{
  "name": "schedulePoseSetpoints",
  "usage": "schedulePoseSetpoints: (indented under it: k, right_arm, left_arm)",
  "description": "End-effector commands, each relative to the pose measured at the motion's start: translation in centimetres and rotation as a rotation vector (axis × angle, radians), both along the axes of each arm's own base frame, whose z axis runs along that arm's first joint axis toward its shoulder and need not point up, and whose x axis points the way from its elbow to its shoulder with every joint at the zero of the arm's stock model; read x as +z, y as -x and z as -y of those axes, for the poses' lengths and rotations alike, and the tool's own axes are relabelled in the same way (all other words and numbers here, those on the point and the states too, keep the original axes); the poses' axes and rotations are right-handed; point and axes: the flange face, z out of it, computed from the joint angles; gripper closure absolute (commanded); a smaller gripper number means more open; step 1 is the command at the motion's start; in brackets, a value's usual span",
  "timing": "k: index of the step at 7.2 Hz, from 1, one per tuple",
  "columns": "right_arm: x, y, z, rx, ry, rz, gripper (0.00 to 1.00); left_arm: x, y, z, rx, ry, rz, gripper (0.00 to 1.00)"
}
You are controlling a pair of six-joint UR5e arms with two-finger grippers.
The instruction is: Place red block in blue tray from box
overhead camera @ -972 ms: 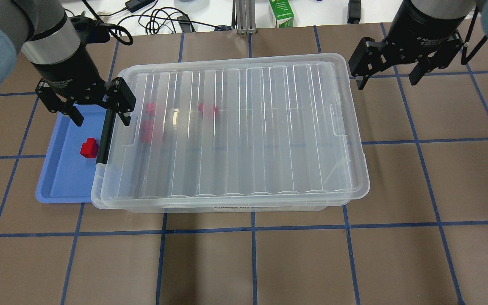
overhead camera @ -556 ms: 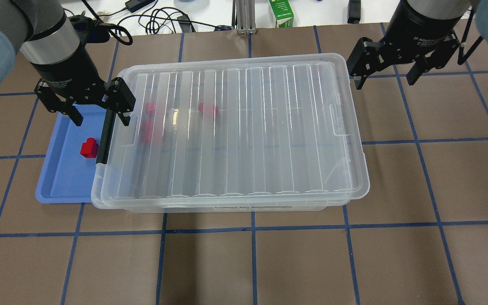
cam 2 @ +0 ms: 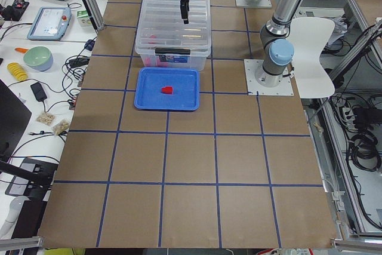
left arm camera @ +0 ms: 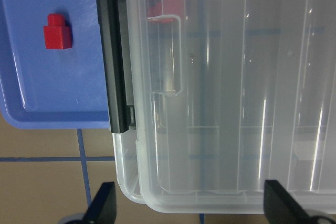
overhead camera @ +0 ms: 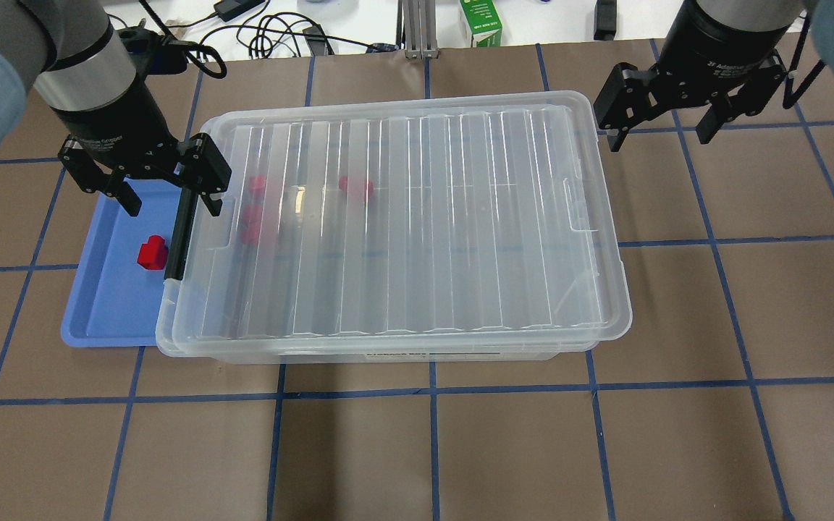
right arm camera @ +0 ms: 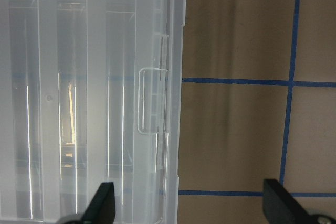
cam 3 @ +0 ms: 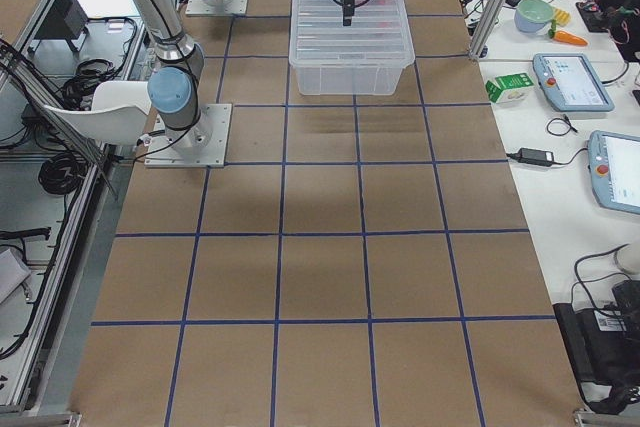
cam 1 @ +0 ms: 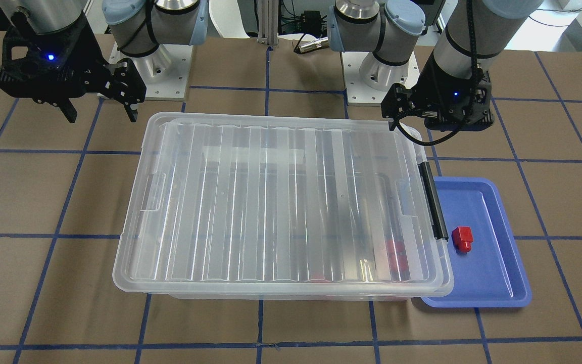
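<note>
— On the overhead view, where does the red block lie?

— Flat on the floor of the blue tray, apart from its rim and near the black latch bar of the box. The lid sits on the box, and at least 3 more red blocks show blurred beneath it.

— And the arms?

— The left end effector hangs spread wide and empty over the tray's far end and the box corner. The right end effector is just as wide and empty, off the box's far right corner, over the surface.

— So which step is in hand?

— As I read it, the placing looks done, and what is left is to take the arms away. The front-facing view puts the left one over the latch end of the lid, with clear height below it. It can go sideways at once, as it is already well above the rim.

— Do the 2 side views help?

— Little. Exterior left shows the block alone near the tray's middle. In exterior right the box hides the tray.

— The wrist views?

— In the left one, both fingertips stand far apart at the bottom edge, with the box corner and latch bar below them and the block off to one side. A level swing toward the tray would pass well above the bar and the tray. The right one shows the lid's edge and the surface, with nothing between its fingers.
</note>
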Motion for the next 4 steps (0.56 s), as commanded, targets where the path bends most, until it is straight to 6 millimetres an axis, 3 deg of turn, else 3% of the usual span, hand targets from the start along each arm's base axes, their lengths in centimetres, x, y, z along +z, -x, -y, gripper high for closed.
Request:
schedulePoseSetpoints:
  k: [1,4]
  right_arm:
    - [-0.05,0.02,0.04,0.000,-0.001,-0.002,0.00]
    - [0.03,0.03,0.05,0.000,0.000,-0.003,0.00]
  left_arm:
    - [-0.39,0.03,0.20,0.008,-0.006,-0.003,0.00]
    - [-0.18,0.02,0.05,0.008,-0.004,-0.001,0.00]
